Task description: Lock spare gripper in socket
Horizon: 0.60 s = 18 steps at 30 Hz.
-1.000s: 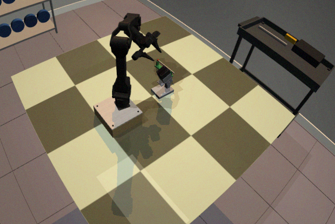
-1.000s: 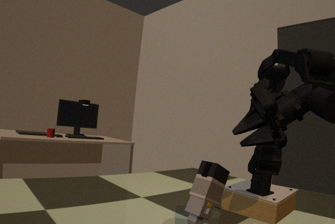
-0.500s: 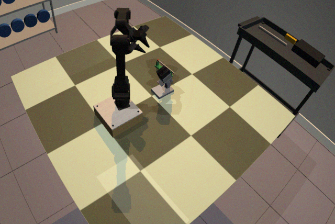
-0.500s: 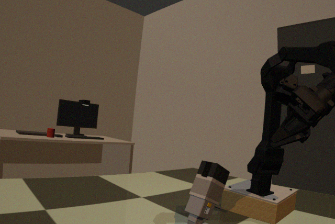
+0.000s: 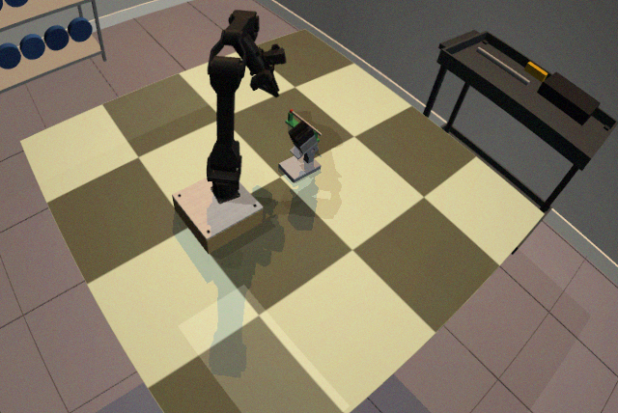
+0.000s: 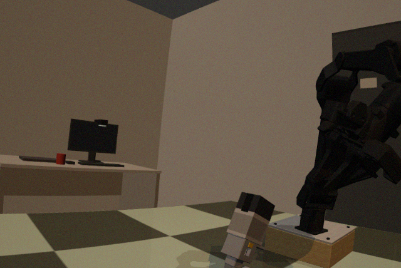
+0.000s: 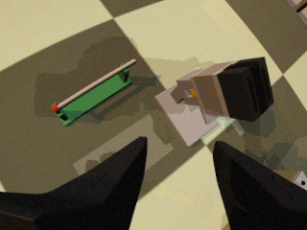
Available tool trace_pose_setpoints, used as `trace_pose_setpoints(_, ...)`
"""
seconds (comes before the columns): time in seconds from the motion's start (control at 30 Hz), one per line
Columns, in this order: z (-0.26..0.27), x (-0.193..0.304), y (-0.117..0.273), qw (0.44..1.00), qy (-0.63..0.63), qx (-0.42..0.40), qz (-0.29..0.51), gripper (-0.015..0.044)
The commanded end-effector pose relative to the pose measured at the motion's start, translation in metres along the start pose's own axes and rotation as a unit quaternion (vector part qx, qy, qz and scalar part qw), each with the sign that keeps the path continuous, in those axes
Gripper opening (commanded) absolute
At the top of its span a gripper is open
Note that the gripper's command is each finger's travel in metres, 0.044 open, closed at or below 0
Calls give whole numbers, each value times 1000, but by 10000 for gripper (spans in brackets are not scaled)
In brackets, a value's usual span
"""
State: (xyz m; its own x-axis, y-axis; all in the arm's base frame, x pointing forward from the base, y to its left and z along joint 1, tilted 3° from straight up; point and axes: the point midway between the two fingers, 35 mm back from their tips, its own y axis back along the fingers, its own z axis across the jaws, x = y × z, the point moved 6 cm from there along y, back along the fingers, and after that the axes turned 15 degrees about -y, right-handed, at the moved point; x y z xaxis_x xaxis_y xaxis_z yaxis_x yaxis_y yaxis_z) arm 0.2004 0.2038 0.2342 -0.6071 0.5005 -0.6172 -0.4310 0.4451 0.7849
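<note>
The lock pin [image 5: 305, 122] [image 7: 95, 84], thin and tan with a red head, lies along the green rack [image 5: 290, 122] [image 7: 98, 99], outside the socket. The spare gripper [image 5: 302, 135] [image 6: 247, 221] [image 7: 237, 91], a black and light grey block, stands tilted on the mount, whose grey base plate [image 5: 294, 169] [image 7: 184, 126] lies on the floor. An orange mark [image 6: 250, 245] [image 7: 192, 93] shows low on its side. How deep its spigot sits is hidden. My gripper [image 7: 180, 146] is partly open and empty, high above the rack and mount, touching neither.
The arm's wooden base [image 5: 219, 213] [image 6: 297, 247] stands near the mount. A dark cart [image 5: 514, 104] stands by the wall, a shelf rack [image 5: 49, 7] at the back left, and a desk [image 6: 139, 168] with a monitor [image 6: 92, 137] farther off.
</note>
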Motion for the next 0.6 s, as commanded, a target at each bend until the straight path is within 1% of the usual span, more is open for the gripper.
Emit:
trace_pose_setpoints(0.0,39,-20,-29,939,335,-2,83,180)
trace_pose_setpoints(0.27,58,-31,-47,852,508,-35,121,180)
trace_pose_setpoints(0.57,75,-45,-68,716,678,-91,140,180)
